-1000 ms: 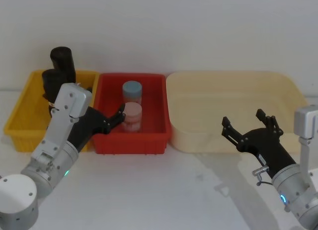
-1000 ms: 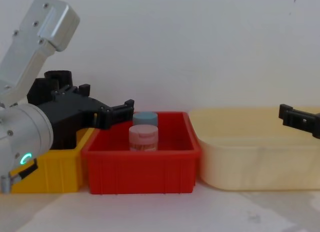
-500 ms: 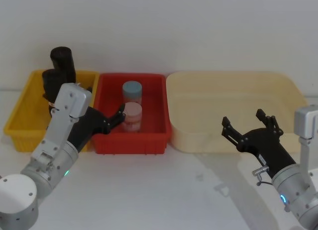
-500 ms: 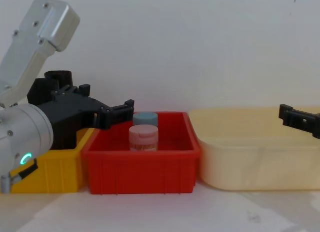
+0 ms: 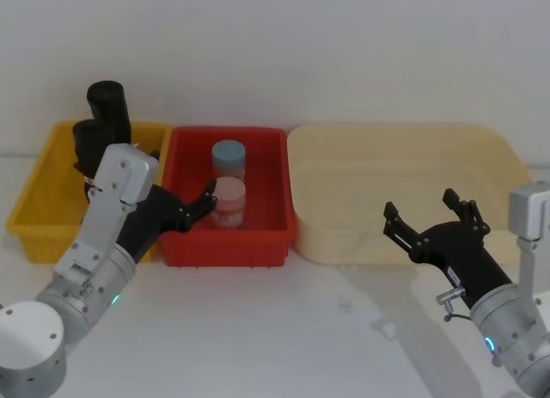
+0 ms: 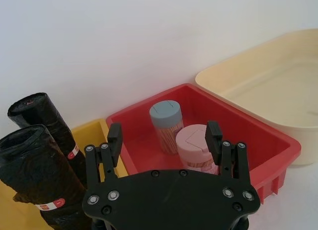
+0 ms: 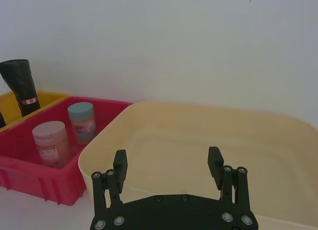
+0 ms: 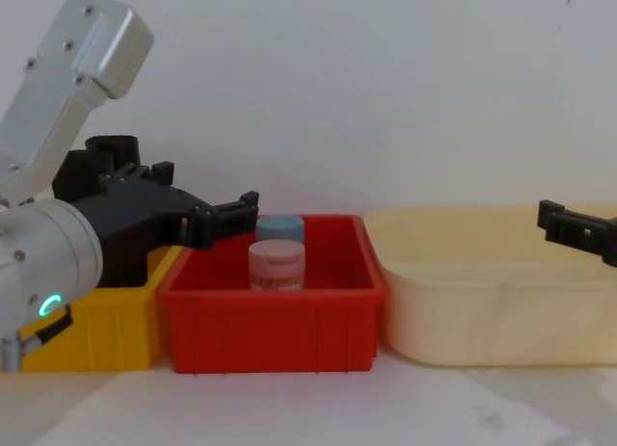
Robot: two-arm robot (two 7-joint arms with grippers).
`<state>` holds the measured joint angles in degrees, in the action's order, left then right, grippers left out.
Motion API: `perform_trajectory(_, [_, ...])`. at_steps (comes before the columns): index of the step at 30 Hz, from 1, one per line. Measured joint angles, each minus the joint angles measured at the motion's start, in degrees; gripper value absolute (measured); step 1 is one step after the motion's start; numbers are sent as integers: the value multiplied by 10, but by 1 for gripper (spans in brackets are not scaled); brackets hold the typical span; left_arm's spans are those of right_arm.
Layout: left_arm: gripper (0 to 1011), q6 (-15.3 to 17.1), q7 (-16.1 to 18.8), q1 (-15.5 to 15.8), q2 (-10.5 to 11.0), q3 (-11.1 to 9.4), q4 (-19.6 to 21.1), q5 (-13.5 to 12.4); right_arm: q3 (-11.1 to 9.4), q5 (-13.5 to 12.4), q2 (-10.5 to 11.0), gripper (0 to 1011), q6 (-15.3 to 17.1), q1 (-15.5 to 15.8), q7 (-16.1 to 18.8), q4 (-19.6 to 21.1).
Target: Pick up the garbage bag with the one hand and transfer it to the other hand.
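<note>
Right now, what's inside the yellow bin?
Two black garbage bag rolls stand in the yellow bin, back roll behind front roll. The open left gripper covers the bin's right side from the head view, hiding anything there. Right gripper hovers open near the cream tub.

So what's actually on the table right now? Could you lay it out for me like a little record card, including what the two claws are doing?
Garbage bag rolls: two black rolls, standing in the yellow bin, not gripped
Red bin: between the yellow bin and the cream tray; holds two jars
Jars: blue-lidded jar behind, pink-lidded jar in front
Cream tray: on the robot's right
Left gripper: open, holding nothing, where the yellow and red bins meet
Right gripper: open, holding nothing, in front of the cream tray
Handover: not begun
</note>
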<state>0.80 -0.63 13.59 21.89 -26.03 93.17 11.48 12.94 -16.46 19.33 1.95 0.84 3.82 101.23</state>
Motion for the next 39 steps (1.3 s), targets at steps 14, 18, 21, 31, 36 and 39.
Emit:
perform_trajectory(14, [1002, 0, 0, 1, 0, 0, 0, 0, 0, 0, 0, 1000, 0, 0, 0, 0])
perform_trajectory(18, [1002, 6, -4, 7, -2, -2, -2, -2, 0, 0, 0, 1000, 4, -4, 3, -2])
perform_trajectory(21, [1002, 15, -7, 14, -3, -4, -3, -5, 0, -3, 0, 1000, 12, -13, 9, -7])
perform_trajectory(31, [1002, 60, -23, 29, 6, 3, 17, -5, 0, -20, 3, 1000, 58, -52, 37, -17])
perform_trajectory(36, [1001, 85, -38, 26, 23, 19, 43, 6, 2, -30, 4, 1000, 84, -72, 53, -17])
perform_trajectory(39, [1002, 96, -45, 23, 33, 29, 55, 13, 5, -36, 4, 1000, 103, -84, 62, -17])
